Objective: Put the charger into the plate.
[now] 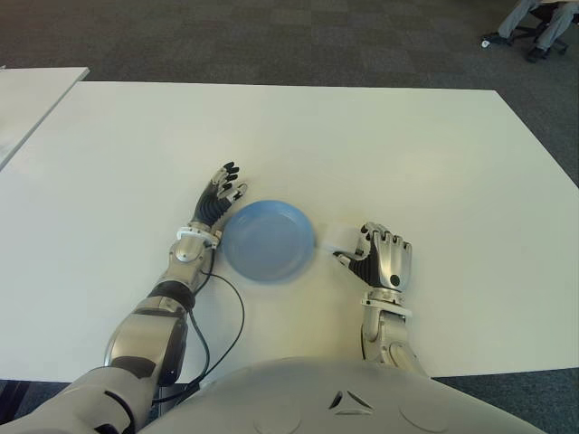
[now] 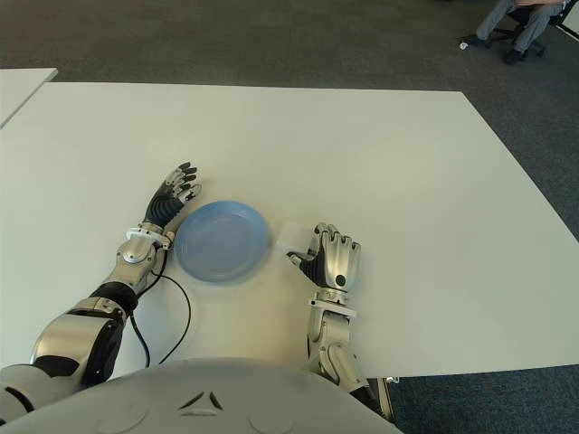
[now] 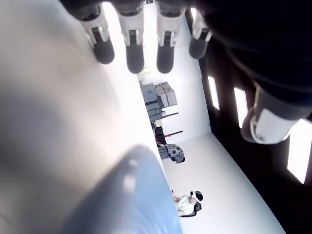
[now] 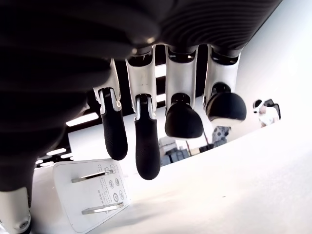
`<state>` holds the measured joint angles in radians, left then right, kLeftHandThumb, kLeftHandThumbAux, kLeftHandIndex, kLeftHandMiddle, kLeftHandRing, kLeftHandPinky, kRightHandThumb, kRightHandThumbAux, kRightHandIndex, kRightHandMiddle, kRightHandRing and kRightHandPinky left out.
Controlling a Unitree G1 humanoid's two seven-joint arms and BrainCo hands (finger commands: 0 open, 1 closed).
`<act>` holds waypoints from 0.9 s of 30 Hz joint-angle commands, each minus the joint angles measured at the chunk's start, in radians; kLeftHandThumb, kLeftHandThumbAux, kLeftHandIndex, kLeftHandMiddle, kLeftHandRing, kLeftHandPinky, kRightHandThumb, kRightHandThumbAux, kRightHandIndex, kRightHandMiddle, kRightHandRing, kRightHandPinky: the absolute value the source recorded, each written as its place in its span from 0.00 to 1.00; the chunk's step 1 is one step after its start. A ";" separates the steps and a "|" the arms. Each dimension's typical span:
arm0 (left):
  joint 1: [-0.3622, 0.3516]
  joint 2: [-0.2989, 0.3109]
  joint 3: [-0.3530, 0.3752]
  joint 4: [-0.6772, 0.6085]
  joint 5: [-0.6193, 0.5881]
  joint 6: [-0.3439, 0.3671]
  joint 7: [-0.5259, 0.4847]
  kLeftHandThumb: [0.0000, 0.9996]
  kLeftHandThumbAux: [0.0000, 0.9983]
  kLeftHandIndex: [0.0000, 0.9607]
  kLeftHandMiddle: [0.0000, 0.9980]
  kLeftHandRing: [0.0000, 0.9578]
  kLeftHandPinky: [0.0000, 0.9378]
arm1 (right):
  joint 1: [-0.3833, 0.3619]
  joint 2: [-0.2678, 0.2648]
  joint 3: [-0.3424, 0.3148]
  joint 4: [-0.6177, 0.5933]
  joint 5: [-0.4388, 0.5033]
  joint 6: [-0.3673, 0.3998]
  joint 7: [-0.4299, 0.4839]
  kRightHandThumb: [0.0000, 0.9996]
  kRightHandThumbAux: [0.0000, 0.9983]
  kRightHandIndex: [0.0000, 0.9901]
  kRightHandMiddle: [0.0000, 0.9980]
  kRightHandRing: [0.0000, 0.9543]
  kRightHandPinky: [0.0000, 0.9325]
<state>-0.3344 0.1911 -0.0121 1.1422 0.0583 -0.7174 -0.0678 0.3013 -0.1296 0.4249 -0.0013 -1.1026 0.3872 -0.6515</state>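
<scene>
Where the right hand [image 1: 384,258] hides it, wrist view shows charger [image 4: 92,194] prongs, fingers [image 4: 147,146] loose, ungrasped, beside plate [image 1: 268,240].

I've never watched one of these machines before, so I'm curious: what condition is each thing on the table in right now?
Charger: lying on the table, prongs showing, not gripped, outside the plate.
Plate: upright, holds nothing.
Right robot hand: fingers curled, beside the charger, holding nothing.
Left robot hand: fingers extended, at the plate's left edge.
</scene>
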 commanded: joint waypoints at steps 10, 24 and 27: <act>0.055 -0.015 -0.011 0.049 0.018 0.090 -0.028 0.00 0.51 0.00 0.14 0.15 0.14 | 0.007 -0.009 0.004 0.056 0.017 0.013 0.033 0.85 0.68 0.40 0.53 0.89 0.92; 0.053 -0.017 -0.011 0.057 0.020 0.069 -0.028 0.00 0.51 0.00 0.14 0.15 0.15 | -0.003 -0.030 0.007 0.049 0.020 0.003 0.044 0.85 0.68 0.40 0.53 0.88 0.92; 0.054 -0.016 -0.016 0.050 0.025 0.066 -0.025 0.00 0.50 0.01 0.14 0.15 0.15 | -0.010 -0.040 0.000 0.053 0.019 -0.019 0.000 0.85 0.68 0.41 0.54 0.86 0.89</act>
<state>-0.3362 0.1923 -0.0123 1.1416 0.0583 -0.7095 -0.0678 0.2874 -0.1503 0.4322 0.0023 -1.0995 0.3774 -0.6503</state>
